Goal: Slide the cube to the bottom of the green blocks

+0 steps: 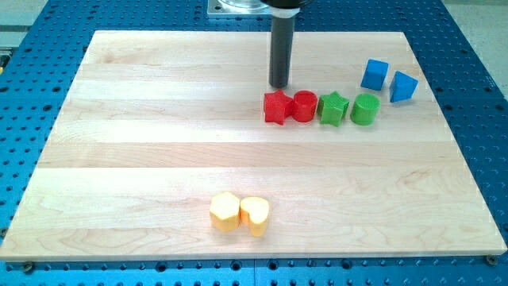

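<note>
A blue cube (375,74) sits near the view's top right, with a blue wedge-like block (403,86) just to its right. Below and left of them a green star (333,108) and a green cylinder (365,109) stand side by side. To their left a red star (276,107) and a red cylinder (304,106) touch each other in the same row. My tip (279,84) rests on the board just above the red star, well left of the blue cube.
A yellow hexagonal block (225,211) and a yellow heart (255,214) sit together near the view's bottom centre. The wooden board (143,143) lies on a blue perforated table (24,159).
</note>
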Robot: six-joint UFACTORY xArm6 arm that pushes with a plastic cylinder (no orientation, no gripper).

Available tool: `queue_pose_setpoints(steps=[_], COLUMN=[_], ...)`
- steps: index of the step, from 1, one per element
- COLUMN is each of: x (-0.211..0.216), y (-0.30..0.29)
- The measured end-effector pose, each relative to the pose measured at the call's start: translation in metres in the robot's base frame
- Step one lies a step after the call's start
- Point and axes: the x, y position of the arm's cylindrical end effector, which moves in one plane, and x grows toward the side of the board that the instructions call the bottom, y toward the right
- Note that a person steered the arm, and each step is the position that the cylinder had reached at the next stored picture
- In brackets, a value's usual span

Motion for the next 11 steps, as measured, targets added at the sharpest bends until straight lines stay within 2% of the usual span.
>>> queue_pose_setpoints(steps=[2,4,6,9,11], x=[-0.032,-0.017,-0.027,-0.027,0.001], y=[0.092,0.116,0.179,0.204,0.204])
